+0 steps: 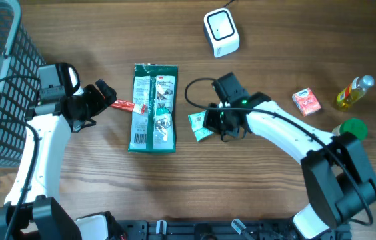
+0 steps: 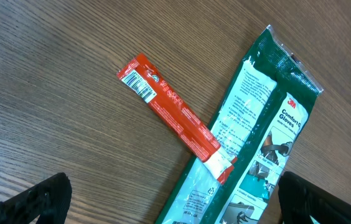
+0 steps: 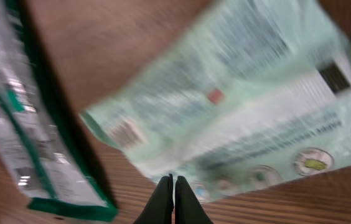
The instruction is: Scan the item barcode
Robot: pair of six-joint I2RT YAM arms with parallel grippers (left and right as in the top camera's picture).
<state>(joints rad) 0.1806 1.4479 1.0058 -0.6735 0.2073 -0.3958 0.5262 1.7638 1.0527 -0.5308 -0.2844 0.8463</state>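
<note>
small pale green packet (image 1: 200, 125) laid just right of the gloves pack (image 1: 153, 107), right gripper (image 3: 173, 182) clenched at the packet's edge, perhaps pinching it, view blurred, left gripper (image 1: 106, 99) spread wide, left of the gloves pack

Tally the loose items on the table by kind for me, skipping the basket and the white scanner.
Flat packets: 3 (3M gloves pack, red stick sachet, pale green pouch)
Small red box: 1
Yellow bottle: 1
Green round cap-like object: 1
Total: 6
</note>
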